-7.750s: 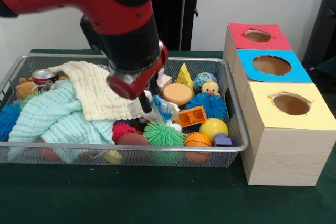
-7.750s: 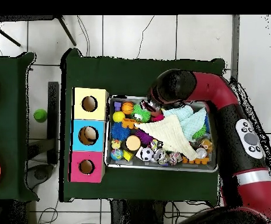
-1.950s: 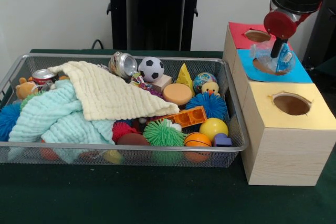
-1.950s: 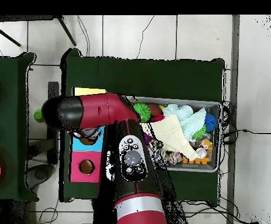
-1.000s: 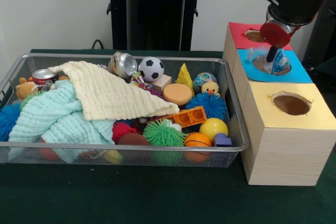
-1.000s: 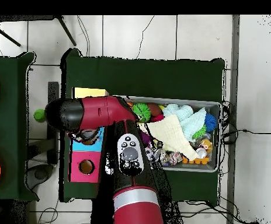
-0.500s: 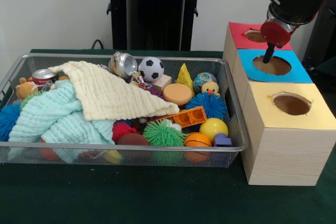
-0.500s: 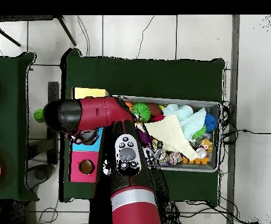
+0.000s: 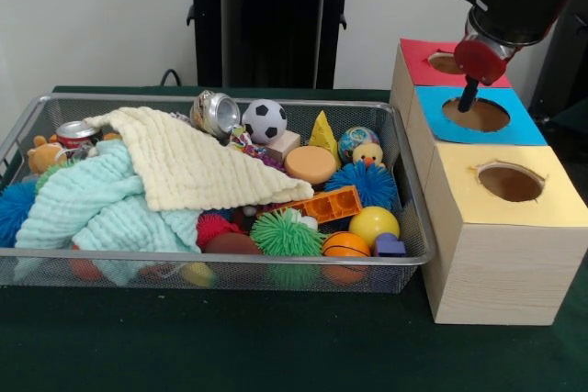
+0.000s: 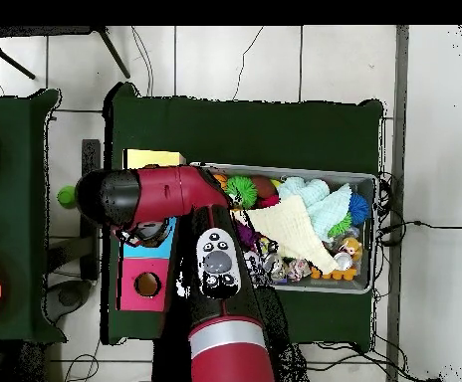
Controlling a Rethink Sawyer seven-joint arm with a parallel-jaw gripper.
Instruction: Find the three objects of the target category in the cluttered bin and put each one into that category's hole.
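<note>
On the dark green surface (image 9: 276, 346), we are hovering our gripper (image 9: 469, 98) above the hole (image 9: 476, 115) for dropping; it is parted, while the bin (image 9: 230, 268) is waiting.

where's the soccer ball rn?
Front view: the soccer ball sits at the back of the bin, right of the silver can and left of the yellow wedge.
</note>
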